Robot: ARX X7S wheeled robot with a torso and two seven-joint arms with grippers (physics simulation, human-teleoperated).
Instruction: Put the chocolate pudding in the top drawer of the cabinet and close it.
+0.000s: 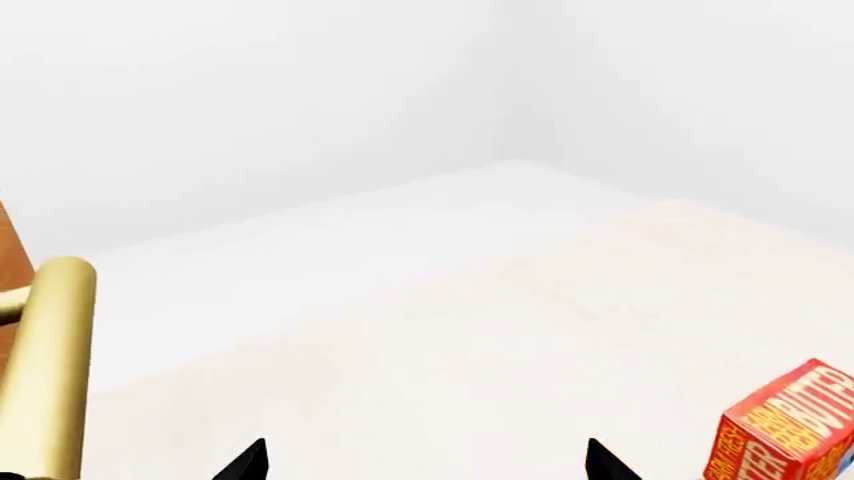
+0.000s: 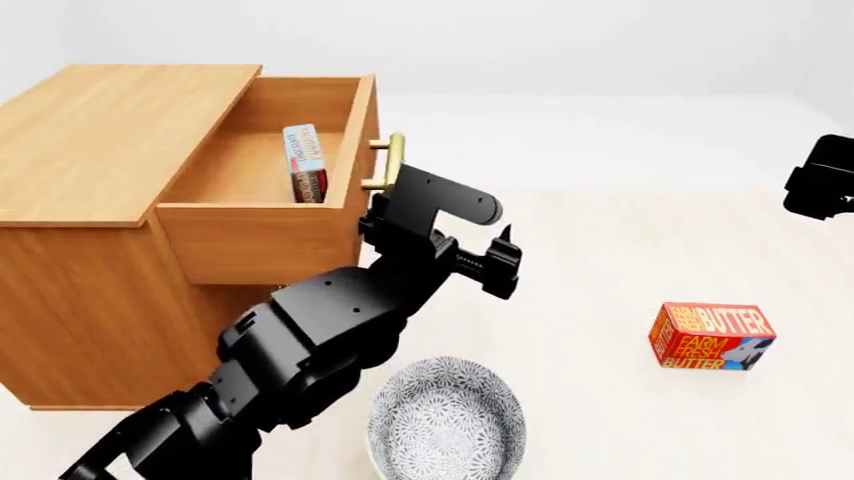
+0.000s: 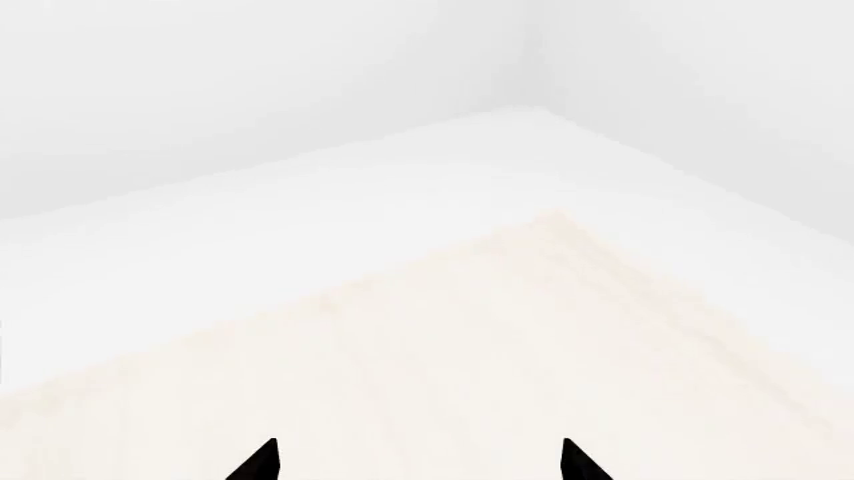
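The cabinet (image 2: 94,130) stands at the left of the head view with its top drawer (image 2: 267,240) pulled out. The chocolate pudding (image 2: 306,163) stands on edge inside the drawer, against its right wall. My left gripper (image 2: 497,240) hovers just right of the drawer's brass handle (image 2: 391,163), open and holding nothing. In the left wrist view the left gripper (image 1: 427,460) shows wide-apart tips, with the handle (image 1: 51,360) close beside it. My right gripper (image 3: 419,460) is open and empty over the floor; a black part of it (image 2: 821,190) shows at the head view's right edge.
A red-orange butter box (image 2: 710,337) lies on the floor to the right, also seen as the butter box (image 1: 797,430) in the left wrist view. A patterned bowl (image 2: 445,420) sits near the front, below my left arm. White walls close the far side.
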